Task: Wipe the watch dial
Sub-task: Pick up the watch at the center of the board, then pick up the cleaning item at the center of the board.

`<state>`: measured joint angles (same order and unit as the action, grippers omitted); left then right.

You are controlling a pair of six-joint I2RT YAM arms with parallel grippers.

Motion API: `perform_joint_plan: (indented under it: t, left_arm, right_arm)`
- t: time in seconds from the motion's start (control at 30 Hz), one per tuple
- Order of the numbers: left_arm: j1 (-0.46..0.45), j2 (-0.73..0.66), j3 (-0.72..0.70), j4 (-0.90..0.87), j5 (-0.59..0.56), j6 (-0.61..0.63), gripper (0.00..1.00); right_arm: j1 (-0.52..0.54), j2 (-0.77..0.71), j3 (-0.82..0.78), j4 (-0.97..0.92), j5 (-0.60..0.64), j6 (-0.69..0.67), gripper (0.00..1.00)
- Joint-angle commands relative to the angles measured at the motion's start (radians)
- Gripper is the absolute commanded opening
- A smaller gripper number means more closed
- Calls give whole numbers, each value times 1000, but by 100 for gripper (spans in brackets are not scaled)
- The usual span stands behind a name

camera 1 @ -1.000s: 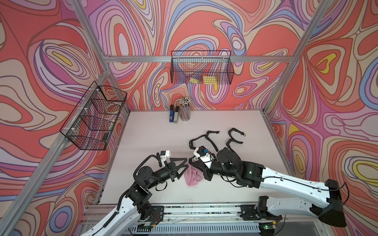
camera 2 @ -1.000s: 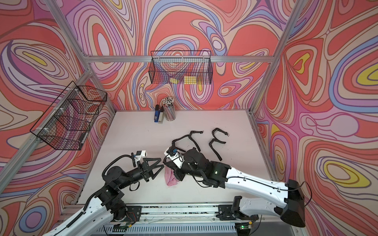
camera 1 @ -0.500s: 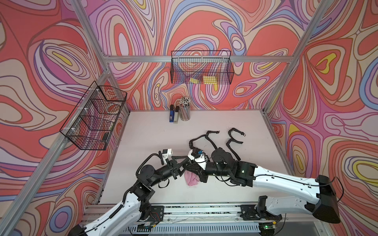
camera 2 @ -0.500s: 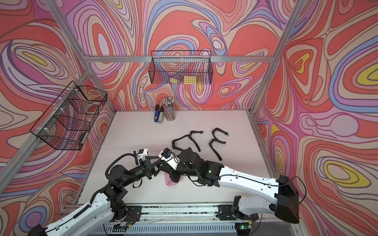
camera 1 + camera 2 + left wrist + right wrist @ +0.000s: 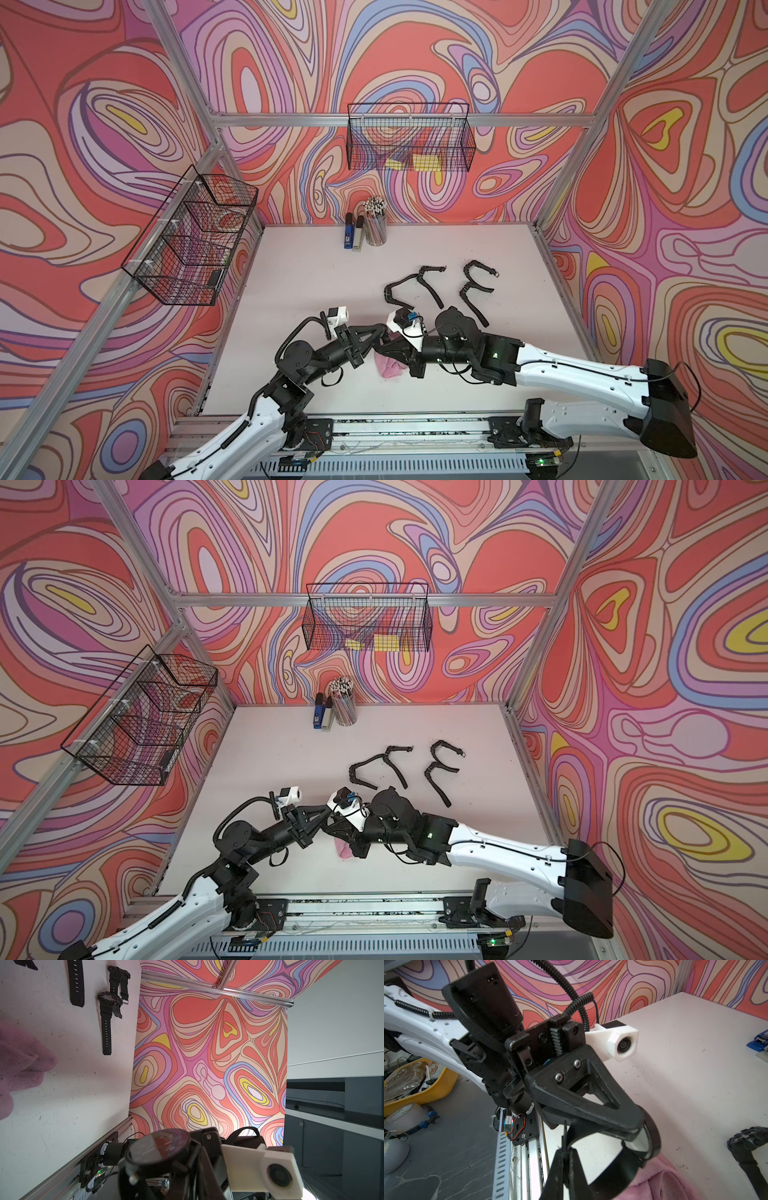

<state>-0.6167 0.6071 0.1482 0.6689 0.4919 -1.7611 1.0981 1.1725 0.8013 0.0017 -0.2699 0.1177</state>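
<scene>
A black watch hangs between my two grippers above the table. Its round glass dial (image 5: 160,1148) fills the near part of the left wrist view. My left gripper (image 5: 633,1128) is shut on the rim of the watch case (image 5: 652,1138). The watch strap (image 5: 612,1169) loops down to my right gripper (image 5: 566,1151), which is shut on the strap's end. In both top views the left gripper (image 5: 379,330) and right gripper (image 5: 386,345) meet tip to tip and hide the watch. A crumpled pink cloth (image 5: 388,366) (image 5: 664,1180) lies on the table just beneath them.
Other black watches (image 5: 415,282) (image 5: 478,282) lie behind the grippers. A pencil cup (image 5: 376,224) and staplers (image 5: 351,235) stand at the back wall. Wire baskets hang on the back wall (image 5: 409,137) and left wall (image 5: 195,237).
My left gripper shut on the watch case. The right arm shifted left with the watch, over the pink cloth.
</scene>
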Motion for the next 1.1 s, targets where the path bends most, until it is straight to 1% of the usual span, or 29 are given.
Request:
perform_joint_plan:
  t: [0.0,0.07,0.1,0.13,0.2,0.23,0.27,0.3,0.4,0.47,0.53,0.57,0.63,0.73,0.8,0.9,0.97,1.07]
  left_arm:
    - [-3,-19,55,-45,10,73,0]
    - [-1,-28,117,-138,47,169,0]
    - [-1,-32,149,-197,63,216,0]
    - [-2,-37,183,-264,78,272,0]
    - [-2,-52,232,-366,91,372,0]
    - [-2,-61,249,-409,91,418,0]
    - [-1,-71,268,-454,90,473,0]
    - [-1,-82,288,-507,86,532,0]
    - [-1,-105,376,-691,75,774,0]
    - [-2,-115,437,-801,60,948,0]
    - [-2,-134,459,-862,35,1101,0]
    - [-2,-151,465,-878,21,1178,0]
    - [-2,-180,468,-900,-20,1304,0]
    - [-2,-192,492,-972,-64,1467,0]
    - [-2,-183,501,-991,-51,1564,0]
    - [-5,-191,489,-976,-45,1686,0]
    - [-7,-198,479,-984,-22,1798,0]
    - [-8,-207,469,-1013,-17,1928,0]
  right_arm:
    - [3,-36,-48,21,-24,24,0]
    - [3,-37,-63,21,-8,44,1]
    - [3,-37,-68,21,4,57,12]
    - [3,-40,-68,21,20,70,38]
    - [3,-48,-69,13,47,79,70]
    - [3,-57,-68,1,57,82,90]
    - [3,-69,-65,-16,70,88,98]
    - [3,-84,-64,-35,86,97,98]
    - [3,-142,-73,-101,171,136,98]
    - [3,-182,-84,-136,254,179,98]
    - [2,-205,-83,-178,344,224,98]
    - [0,-208,-73,-213,412,261,98]
    - [-18,-191,-40,-300,509,356,98]
    - [-58,-107,32,-405,503,400,98]
    - [-65,-34,76,-449,515,405,98]
    - [-87,60,110,-461,495,418,98]
    - [-112,98,113,-451,465,442,96]
    - [-157,154,108,-436,412,479,92]
